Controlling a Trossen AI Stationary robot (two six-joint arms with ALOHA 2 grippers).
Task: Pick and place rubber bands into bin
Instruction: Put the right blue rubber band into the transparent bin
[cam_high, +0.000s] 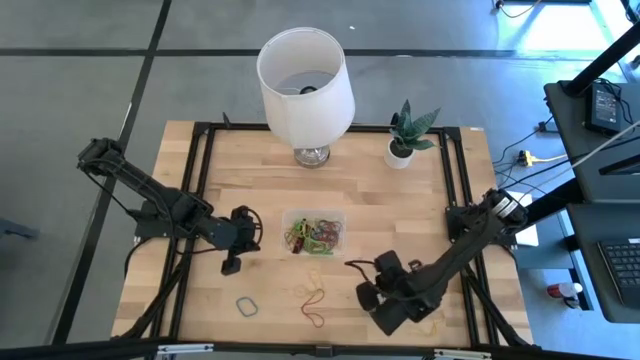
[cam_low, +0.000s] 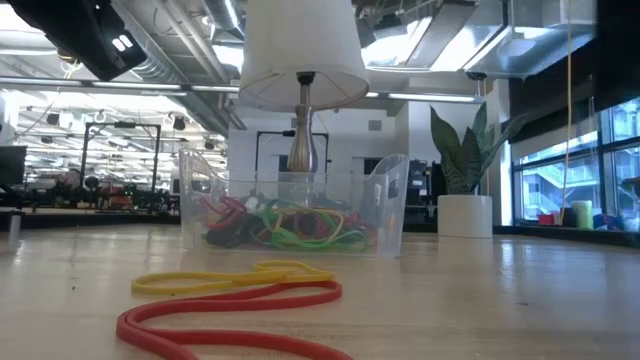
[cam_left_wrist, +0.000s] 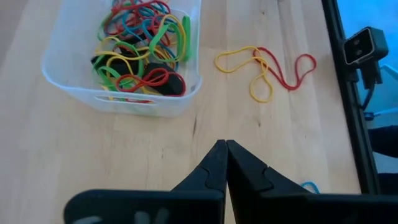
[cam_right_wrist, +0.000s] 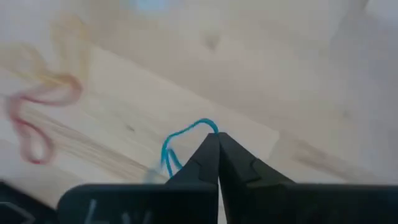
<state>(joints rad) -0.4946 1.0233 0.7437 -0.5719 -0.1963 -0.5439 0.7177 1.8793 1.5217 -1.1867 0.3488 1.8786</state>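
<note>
**Q:** Where the rubber bands are concerned, how do they lie?

**A:** Most are heaped in the bin, a clear shallow container at the middle of the desk, its long side running from the left arm's side to the right arm's. Loose ones lie on the wood in front of it. A yellow and a red loop are tangled together there. A second blue band lies further towards the left arm's side.

**Q:** Which band is in hand?

**A:** The blue rubber band, seen only in the right wrist view. One end of it meets the tips of the right gripper and the rest curls away from them. The band looks sharp there while the desk behind is blurred, so it is probably raised off the wood.

**Q:** How does that gripper stand?

**A:** Its fingers are pressed together, apparently clamped on that thin band.

**Q:** Which way is the bin from there?

**A:** The right gripper sits near the front edge on the right arm's side. The bin lies inward and back from it, towards the lamp, with the yellow and red loops off to one side of that path. The carry will probably be short and diagonal, ending over the bin's open top.

**Q:** And the other arm?

**A:** The left gripper is also closed, and it holds nothing. It waits just beside the bin's left end, somewhat nearer the bin than the right gripper is.
</note>
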